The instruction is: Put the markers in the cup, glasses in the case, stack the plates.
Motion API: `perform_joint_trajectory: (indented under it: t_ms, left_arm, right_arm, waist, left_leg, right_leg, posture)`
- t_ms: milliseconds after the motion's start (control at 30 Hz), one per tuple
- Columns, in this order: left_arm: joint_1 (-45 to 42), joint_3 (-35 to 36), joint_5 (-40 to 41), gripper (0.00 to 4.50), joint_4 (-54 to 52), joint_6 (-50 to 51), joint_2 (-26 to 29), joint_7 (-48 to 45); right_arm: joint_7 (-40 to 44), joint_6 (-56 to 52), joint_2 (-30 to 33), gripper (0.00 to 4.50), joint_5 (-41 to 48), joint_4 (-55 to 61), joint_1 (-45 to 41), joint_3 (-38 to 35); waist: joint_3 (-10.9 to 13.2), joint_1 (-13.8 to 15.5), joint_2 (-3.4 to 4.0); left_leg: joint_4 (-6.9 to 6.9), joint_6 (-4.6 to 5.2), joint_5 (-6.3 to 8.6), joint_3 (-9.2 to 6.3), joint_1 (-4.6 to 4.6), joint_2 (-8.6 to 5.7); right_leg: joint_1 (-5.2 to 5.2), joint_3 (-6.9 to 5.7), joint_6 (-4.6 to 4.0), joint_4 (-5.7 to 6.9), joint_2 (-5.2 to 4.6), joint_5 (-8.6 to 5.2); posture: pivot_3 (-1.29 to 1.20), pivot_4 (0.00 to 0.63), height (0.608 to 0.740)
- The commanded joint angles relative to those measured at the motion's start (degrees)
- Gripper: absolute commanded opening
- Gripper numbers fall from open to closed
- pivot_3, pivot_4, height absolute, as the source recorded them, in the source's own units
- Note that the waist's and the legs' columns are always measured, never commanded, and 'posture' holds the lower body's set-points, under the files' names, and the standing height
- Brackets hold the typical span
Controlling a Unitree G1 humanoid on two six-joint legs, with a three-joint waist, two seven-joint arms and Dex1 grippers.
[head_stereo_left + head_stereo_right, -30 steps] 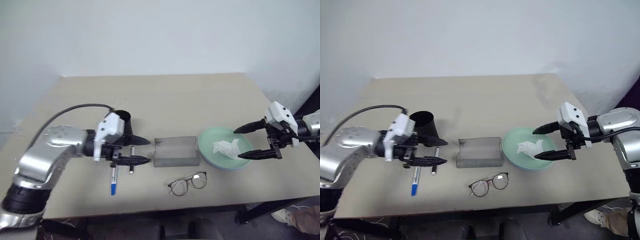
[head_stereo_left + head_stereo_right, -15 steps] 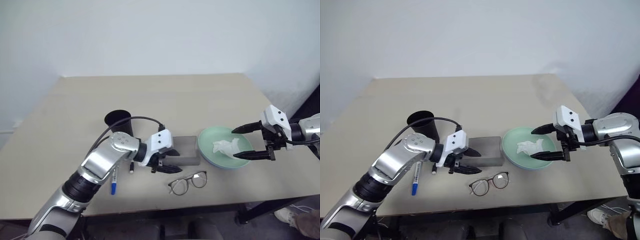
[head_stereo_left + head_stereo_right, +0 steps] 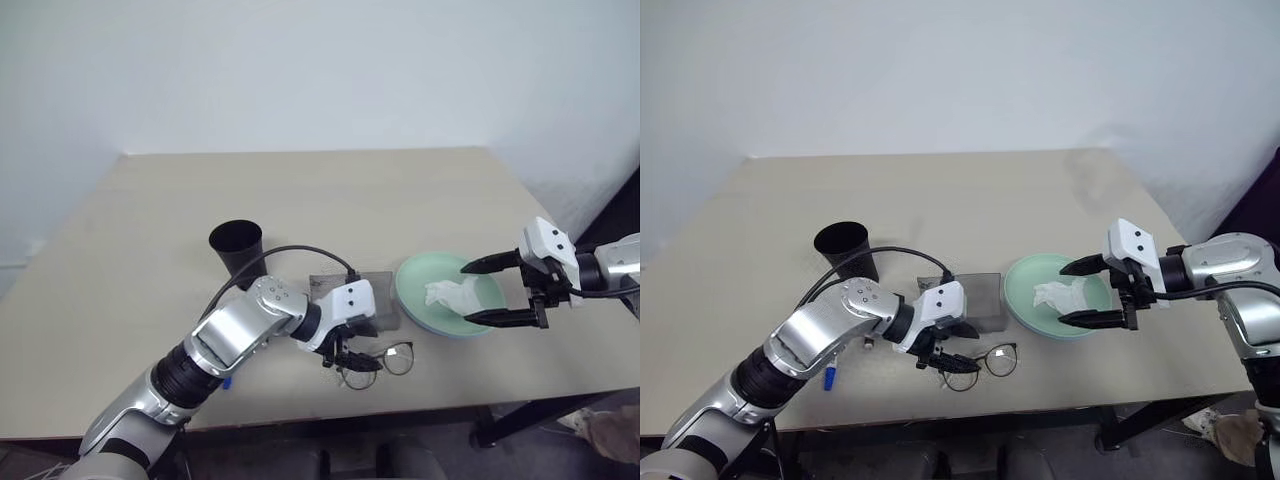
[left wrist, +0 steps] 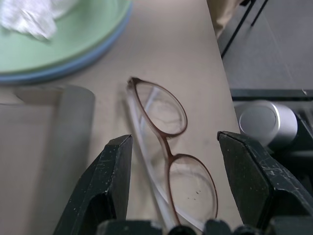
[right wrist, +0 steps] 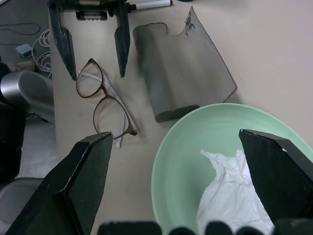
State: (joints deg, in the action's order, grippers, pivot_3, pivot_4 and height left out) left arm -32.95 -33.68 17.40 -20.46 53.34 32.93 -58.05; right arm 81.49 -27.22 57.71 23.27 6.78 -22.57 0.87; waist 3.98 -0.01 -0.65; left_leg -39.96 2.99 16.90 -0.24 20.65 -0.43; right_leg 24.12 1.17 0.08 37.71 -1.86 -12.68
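On the bench (image 3: 150, 230), the glasses (image 3: 378, 362) lie folded just in front of the grey case (image 3: 352, 298), their long axis running along the bench's near edge. The left gripper (image 3: 352, 357) is far nearer than the right gripper (image 3: 498, 291): its fingers (image 4: 107, 191) stand apart, straddling the frame at one lens, not yet closed. The right gripper hangs wide open over the green plate (image 3: 415, 285), beside the case.

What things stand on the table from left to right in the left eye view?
Cup → case → glasses, with the open left pincer at their left lens → green plate → tissue → open right pincer.
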Motion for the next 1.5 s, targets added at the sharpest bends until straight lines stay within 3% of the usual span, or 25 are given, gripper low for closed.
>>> perform_joint_trajectory:
  t_ms: [33, 467, 567, 800, 1100, 1367, 1500]
  left_arm:
    - [-0.7, -1.0, -1.3, 2.89, -0.2, -1.0, 0.0, 0.4]
    - [-1.4, -3.4, -4.6, 2.89, 7.2, -5.3, -3.0, 0.5]
    - [-1.4, -3.6, -4.9, 2.31, 7.6, -5.9, -3.3, 0.2]
    - [-1.1, -3.2, -5.7, 0.02, 8.6, -6.9, -5.0, 0.1]
    - [-1.0, -3.0, -4.8, 0.02, 7.8, -7.1, -4.5, -1.8]
    - [-5.3, 5.8, 3.6, 0.02, 7.8, -5.0, -3.6, -8.4]
    - [-9.3, 9.0, 3.6, 0.02, 14.1, -9.8, -0.3, -13.3]
  right_arm:
    - [1.2, 0.8, 1.6, 4.46, 1.7, 1.8, 0.0, -2.4]
    - [2.2, 3.2, 1.7, 4.46, 1.8, 1.8, 0.6, -2.6]
    - [1.9, 3.3, 1.7, 4.5, 1.8, 1.8, 0.6, -2.6]
    - [1.4, 3.4, 1.4, 4.5, 1.5, 1.9, 0.9, -2.4]
    - [1.0, 3.9, 1.3, 4.5, 1.2, 1.4, 0.2, -1.6]
    - [1.4, 4.4, 0.7, 4.5, 0.8, 0.1, -1.3, -0.4]
    - [1.8, 4.9, 0.3, 4.5, 0.4, -1.0, -2.4, 0.1]
  waist:
    - [0.0, 0.0, 0.0]
    - [0.0, 0.0, 0.0]
    - [0.0, 0.0, 0.0]
    - [0.0, 0.0, 0.02]
    - [0.0, 0.0, 0.04]
    - [0.0, 0.0, 0.04]
    - [0.0, -0.1, 0.05]
  left_leg:
    - [0.0, 0.0, 0.0, -0.01, 0.0, 0.0]
    - [-0.05, 0.08, -0.04, 0.0, -0.02, -0.02]
    - [-0.05, 0.08, -0.05, 0.0, -0.02, -0.03]
    - [-0.06, 0.1, -0.06, 0.0, -0.02, -0.04]
    - [-0.19, 0.26, -0.16, 0.01, -0.16, -0.07]
    - [-0.19, 0.27, -0.16, 0.0, -0.08, -0.07]
    - [-0.19, 0.27, -0.16, 0.0, -0.07, -0.1]
  right_leg:
    - [0.0, 0.0, 0.0, 0.0, 0.0, 0.0]
    - [-0.06, 0.06, 0.0, 0.0, 0.02, 0.0]
    - [-0.06, 0.07, 0.0, 0.0, 0.01, 0.0]
    - [-0.09, 0.1, 0.01, 0.0, 0.01, 0.01]
    - [-0.32, 0.15, 0.0, -0.04, 0.01, -0.01]
    - [-0.24, 0.16, 0.01, -0.03, 0.03, 0.0]
    - [-0.22, 0.16, 0.01, -0.04, 0.03, 0.0]
  posture:
    - [0.0, 0.0, 0.738]
    - [0.0, 0.0, 0.738]
    - [0.0, 0.0, 0.738]
    - [0.0, 0.0, 0.738]
    - [0.0, 0.0, 0.738]
    - [0.0, 0.0, 0.738]
    - [0.0, 0.0, 0.738]
